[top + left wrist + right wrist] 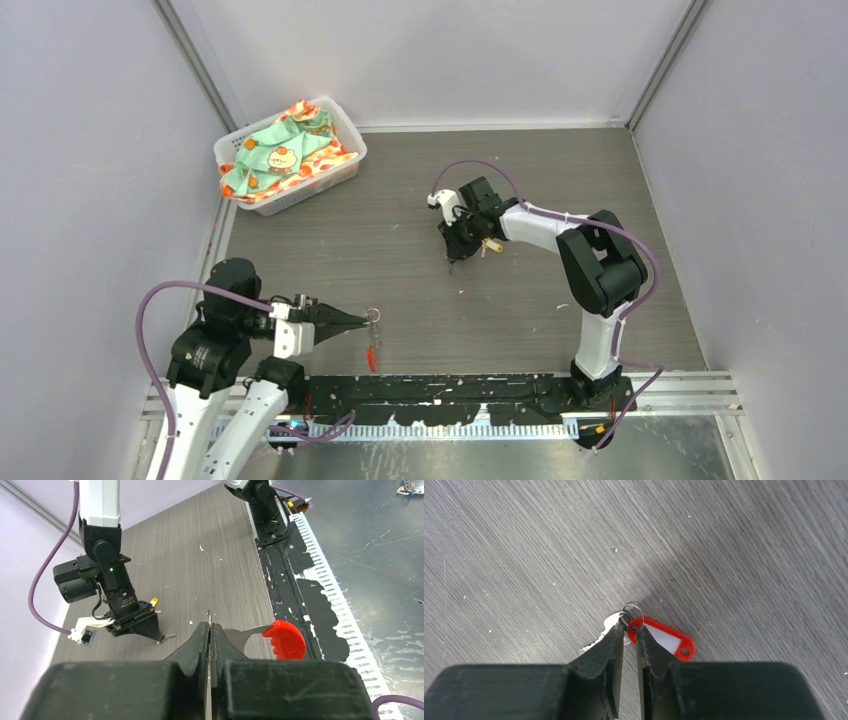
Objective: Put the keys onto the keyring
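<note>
- The key (611, 621): small and silvery, lying flat on the table (724, 555), joined by a small split ring (632, 611) to a red plastic tag (670, 641) with a white label.
- The keyring (283, 639): a bright red crescent on thin silvery metal, pinched at the tip of the left gripper (210, 629).

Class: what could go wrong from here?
The right gripper straddles only the head end of the small silver key with its red plastic tag; it may slip on lifting.
The left gripper pinches the silvery keyring with the red crescent by a thin edge; it could twist.
</note>
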Robot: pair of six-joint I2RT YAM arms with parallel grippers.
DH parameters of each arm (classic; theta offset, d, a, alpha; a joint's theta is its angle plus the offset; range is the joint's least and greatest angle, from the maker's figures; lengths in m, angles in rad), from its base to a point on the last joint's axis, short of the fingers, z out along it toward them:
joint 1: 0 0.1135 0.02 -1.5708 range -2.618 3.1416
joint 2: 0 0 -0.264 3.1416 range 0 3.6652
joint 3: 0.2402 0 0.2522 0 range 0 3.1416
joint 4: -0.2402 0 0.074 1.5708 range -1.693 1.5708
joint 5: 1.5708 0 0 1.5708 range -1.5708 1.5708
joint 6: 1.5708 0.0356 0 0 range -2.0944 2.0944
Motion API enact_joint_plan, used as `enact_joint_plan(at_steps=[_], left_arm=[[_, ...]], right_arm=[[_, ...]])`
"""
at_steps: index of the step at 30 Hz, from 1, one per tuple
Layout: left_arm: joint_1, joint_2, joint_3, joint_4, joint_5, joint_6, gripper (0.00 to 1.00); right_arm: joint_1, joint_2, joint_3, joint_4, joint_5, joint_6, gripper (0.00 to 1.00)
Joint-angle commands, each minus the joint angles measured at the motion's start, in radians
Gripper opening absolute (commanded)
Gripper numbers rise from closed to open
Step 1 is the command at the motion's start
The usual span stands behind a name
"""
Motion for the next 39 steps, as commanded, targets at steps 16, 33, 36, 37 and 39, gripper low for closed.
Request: enact_joint_plan(at_steps=[16, 33, 36, 37, 39], left_arm=[[-0.001, 0.031, 0.049, -0.1, -0.013, 0.099, 0.0], [-0.001, 0.066, 0.052, -0.125, 0.012, 0.037, 0.0], [-0.001, 0.063, 0.058, -0.132, 0.007, 0.036, 0.0], [-0.001, 0.063, 0.059, -0.132, 0.005, 0.037, 0.0], [-0.001, 0.065, 0.061, -0.131, 0.007, 0.039, 0.0]], right_arm=[[0.063, -0.312, -0.097, 0.111, -0.006, 0.062, 0.01], [0.109, -0.511, -0.268, 0.297, 0.286, 0.368, 0.58], [0.094, -0.552, -0.24, 0.262, 0.388, 0.589, 0.98], [0.092, -0.551, -0.25, 0.267, 0.358, 0.635, 1.0], [0.091, -0.517, -0.275, 0.297, 0.255, 0.656, 1.0]])
